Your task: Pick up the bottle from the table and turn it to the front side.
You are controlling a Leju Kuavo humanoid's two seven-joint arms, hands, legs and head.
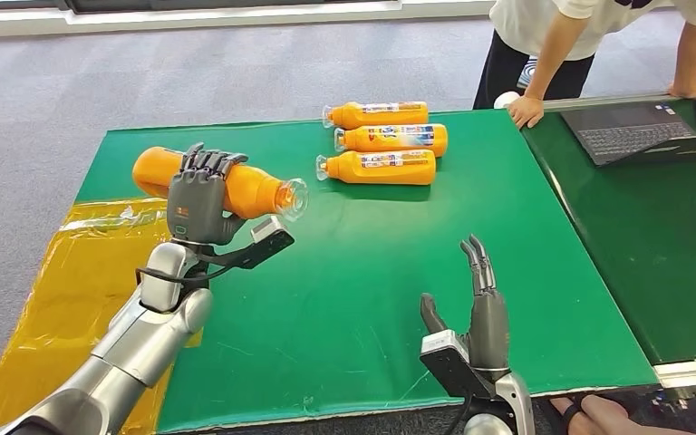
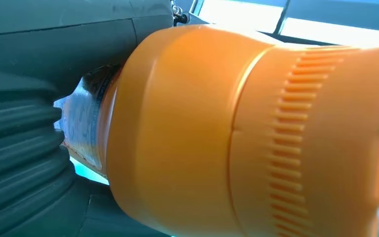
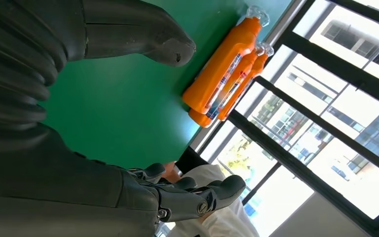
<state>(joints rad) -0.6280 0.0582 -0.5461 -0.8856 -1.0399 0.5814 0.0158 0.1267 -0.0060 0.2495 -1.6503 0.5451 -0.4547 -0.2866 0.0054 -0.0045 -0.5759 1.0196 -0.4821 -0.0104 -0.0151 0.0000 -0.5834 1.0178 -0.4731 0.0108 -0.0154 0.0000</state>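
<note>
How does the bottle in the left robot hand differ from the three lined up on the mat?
The held bottle is gripped by the left robot hand and shows plain orange; the three bottles lie side by side, labels up. Its clear cap points right; theirs point left. All are orange with clear caps.

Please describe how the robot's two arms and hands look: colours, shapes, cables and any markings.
Both arms are silver metal with rounded joints. The left hand and right hand are dark grey, with slim jointed fingers and thick thumbs. A small orange mark sits on the left hand's back. Black cables loop at the left wrist. Each wrist carries a boxy grey-and-black camera.
</note>
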